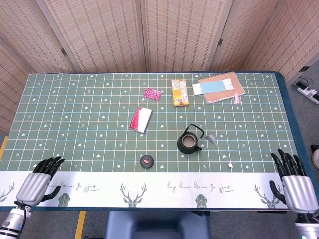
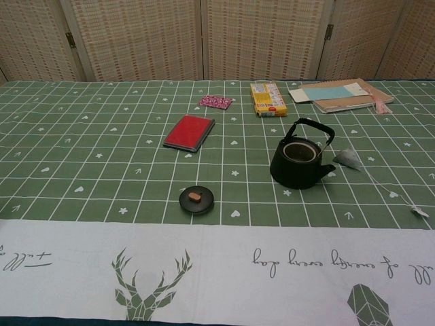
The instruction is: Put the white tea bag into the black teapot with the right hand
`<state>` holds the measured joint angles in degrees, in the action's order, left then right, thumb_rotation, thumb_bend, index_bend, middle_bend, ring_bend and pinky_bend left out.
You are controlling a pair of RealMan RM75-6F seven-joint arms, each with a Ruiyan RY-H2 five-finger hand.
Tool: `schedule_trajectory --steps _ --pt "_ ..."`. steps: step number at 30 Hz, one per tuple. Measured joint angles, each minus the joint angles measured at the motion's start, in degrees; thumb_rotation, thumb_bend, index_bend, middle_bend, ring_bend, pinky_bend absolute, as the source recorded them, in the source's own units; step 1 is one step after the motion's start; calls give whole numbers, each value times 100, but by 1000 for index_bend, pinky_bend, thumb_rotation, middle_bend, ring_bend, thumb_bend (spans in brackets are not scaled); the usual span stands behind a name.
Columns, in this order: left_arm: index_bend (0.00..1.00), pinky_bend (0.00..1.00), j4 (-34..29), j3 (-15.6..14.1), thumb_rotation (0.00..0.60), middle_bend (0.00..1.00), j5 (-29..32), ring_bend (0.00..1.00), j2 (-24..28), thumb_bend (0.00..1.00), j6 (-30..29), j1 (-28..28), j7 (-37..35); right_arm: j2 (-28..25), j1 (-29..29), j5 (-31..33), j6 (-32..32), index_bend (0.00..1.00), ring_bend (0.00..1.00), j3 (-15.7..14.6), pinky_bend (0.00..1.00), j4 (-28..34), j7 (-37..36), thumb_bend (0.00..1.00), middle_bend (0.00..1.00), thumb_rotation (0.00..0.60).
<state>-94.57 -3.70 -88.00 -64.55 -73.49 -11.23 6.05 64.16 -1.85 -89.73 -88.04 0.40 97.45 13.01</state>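
Note:
The black teapot (image 1: 189, 142) (image 2: 299, 163) stands lidless right of the table's middle, handle raised. Just to its right lies the white tea bag (image 1: 212, 137) (image 2: 349, 158), a thin string trailing from it to a small tag (image 1: 230, 165) (image 2: 419, 212) nearer the front. The teapot's round black lid (image 1: 146, 161) (image 2: 196, 199) lies on the cloth to the front left of the pot. My right hand (image 1: 293, 180) hovers at the front right table edge, fingers apart, holding nothing. My left hand (image 1: 40, 180) hovers at the front left edge, also empty. Neither hand shows in the chest view.
A red booklet (image 1: 141, 119) (image 2: 189, 132) lies left of the pot. Farther back are a pink patterned packet (image 1: 153, 93) (image 2: 216, 102), a yellow box (image 1: 180, 92) (image 2: 268, 99) and a notebook (image 1: 221, 86) (image 2: 343, 94). Folding screens stand behind the table (image 1: 75, 114).

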Motion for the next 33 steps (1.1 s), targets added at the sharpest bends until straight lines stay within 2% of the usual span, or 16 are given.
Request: schedule_trajectory --steps 9,15,17,22,24,27,33 --pt "0 68 -11 -5 600 0 28 0 -30 357 22 2 104 -6 -23 -62 -61 0 0 -27 0 -2 -4 445 0 600" --pt "0 69 -20 8 600 0 68 0 2 357 29 4 27 77 106 -145 191 3 0 -78 0 -36 135 445 0 600" --pt "0 69 -36 5 600 0 26 0 11 357 -18 17 16 109 213 -303 269 39 0 -90 0 -88 97 445 0 600" --pt "0 70 -80 -24 600 0 -37 0 29 358 -64 44 -13 205 548 -602 459 238 0 -26 0 -164 209 445 0 600" --pt "0 70 -85 -20 600 0 -3 0 27 358 -37 41 3 230 656 -590 592 285 0 20 0 -169 302 445 0 600" --pt "0 70 -110 -11 600 0 36 0 36 357 -12 38 24 338 798 -441 809 317 0 115 0 -300 370 445 0 600" --pt "0 70 -140 -10 600 0 12 0 66 357 -55 55 -31 798 958 -90 1134 329 0 204 0 -1056 81 445 0 600"
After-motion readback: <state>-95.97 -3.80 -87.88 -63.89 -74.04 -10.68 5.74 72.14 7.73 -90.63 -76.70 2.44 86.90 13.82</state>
